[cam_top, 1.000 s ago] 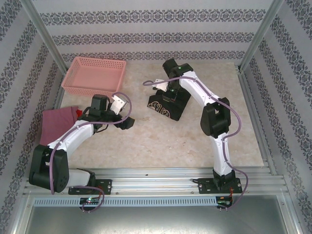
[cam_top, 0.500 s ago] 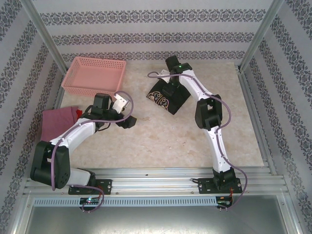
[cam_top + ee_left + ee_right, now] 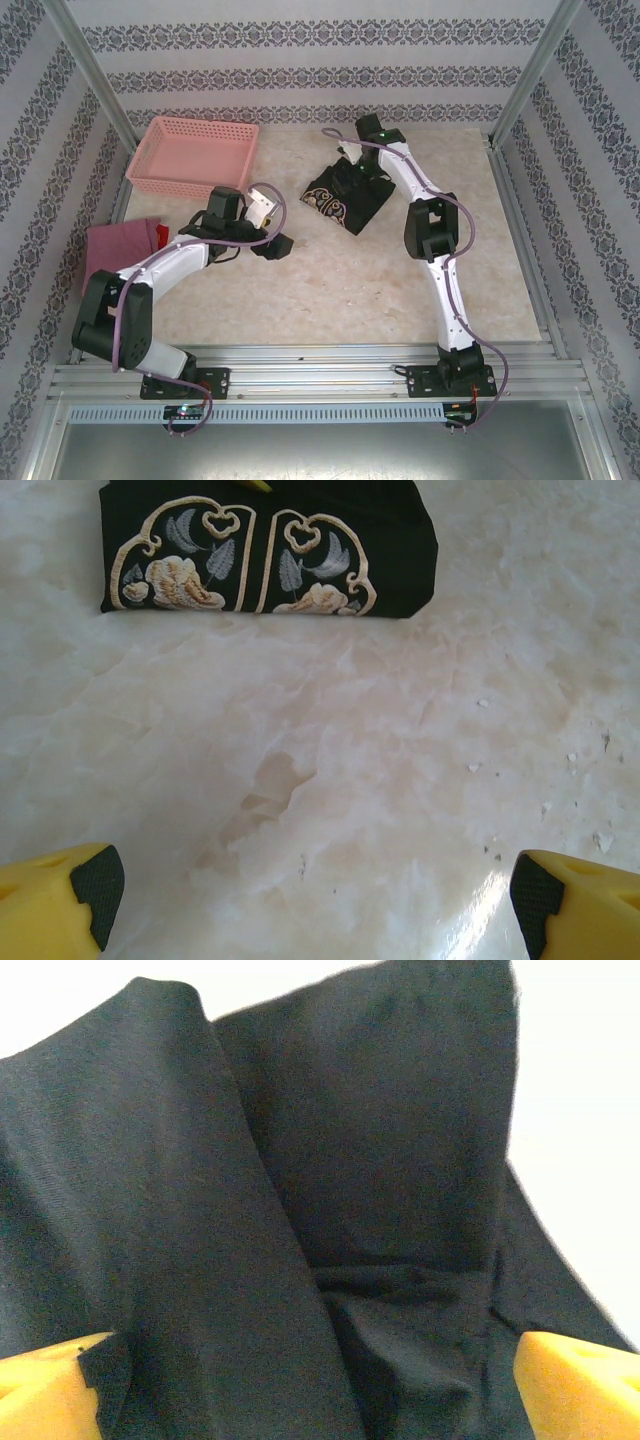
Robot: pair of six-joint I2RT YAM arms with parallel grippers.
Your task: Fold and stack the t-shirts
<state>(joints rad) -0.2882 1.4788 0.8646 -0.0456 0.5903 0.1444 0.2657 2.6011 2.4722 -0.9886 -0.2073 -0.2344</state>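
Since a second earlier, the right hand [image 3: 320,1390] had gone from pressed together to spread, letting go of the black t-shirt [image 3: 345,198], and the left arm had swung in toward it. The right hand's yellow fingers stood wide over dark cloth, gripping nothing. The left hand [image 3: 315,900] was spread too, hovering over bare worktop [image 3: 330,290] just short of the shirt. The shirt lay folded far of centre, aslant to the worktop's edges, its long axis running from left to near-right and its tan-emblem edge facing the left hand. A dusty-pink t-shirt [image 3: 118,252] lay at the left edge, near a pink basket [image 3: 195,155]. The worktop was pale marbled stone, walled by banded patterned wallpaper.
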